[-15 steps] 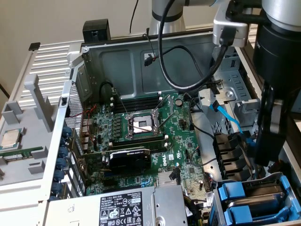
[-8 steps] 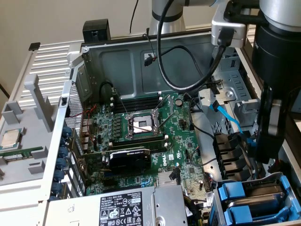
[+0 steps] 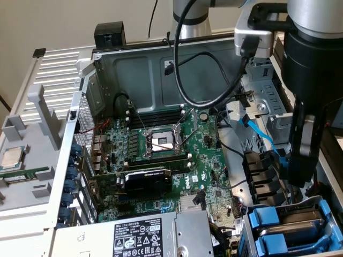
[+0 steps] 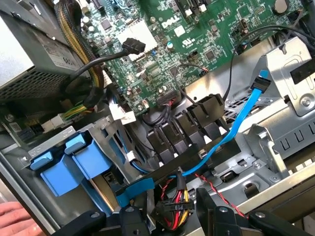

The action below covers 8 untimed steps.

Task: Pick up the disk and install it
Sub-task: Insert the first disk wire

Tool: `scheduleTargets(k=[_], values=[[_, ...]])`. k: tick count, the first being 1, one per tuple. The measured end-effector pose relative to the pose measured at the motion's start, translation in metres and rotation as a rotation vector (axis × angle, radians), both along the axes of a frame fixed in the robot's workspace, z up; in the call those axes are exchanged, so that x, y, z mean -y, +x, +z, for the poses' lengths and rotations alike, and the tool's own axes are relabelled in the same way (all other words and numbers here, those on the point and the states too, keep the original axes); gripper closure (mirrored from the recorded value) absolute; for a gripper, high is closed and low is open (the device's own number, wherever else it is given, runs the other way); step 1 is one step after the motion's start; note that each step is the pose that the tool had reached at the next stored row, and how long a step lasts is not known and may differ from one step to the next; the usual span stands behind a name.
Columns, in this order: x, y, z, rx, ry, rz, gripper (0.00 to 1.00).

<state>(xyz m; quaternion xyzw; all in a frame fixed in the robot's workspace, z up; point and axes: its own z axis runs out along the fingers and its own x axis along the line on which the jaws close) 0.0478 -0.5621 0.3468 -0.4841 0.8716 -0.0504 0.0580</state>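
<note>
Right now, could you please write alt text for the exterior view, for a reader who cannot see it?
A robot arm's gripper hangs over the drive bay at the exterior view's right of an open computer case, above two blue-framed disks sitting in it. A green motherboard fills the case's middle, a grey power supply below it.

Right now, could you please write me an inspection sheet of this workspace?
Surface: open computer case lying flat, circuit board exposed.
Job's things: two blue disk carriers sit in the drive cage, next to each other.
Clutter: loose chip on the grey tray at the exterior view's left.
Gripper: gripper open, holding nothing, above a wire bundle near the carriers.
Cables: blue flat cable crosses the cage; black cable loops from the arm.
Surroundings: a hand at the case edge.
</note>
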Motion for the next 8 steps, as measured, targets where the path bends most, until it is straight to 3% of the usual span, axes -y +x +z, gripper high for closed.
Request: scheduleTargets(k=[4, 8], values=[[0.0, 0.0001, 0.0, 0.0109, -0.0027, -0.001, 0.48], [-0.0001, 0.0, 0.0, 0.0123, -0.0042, -0.003, 0.48]])
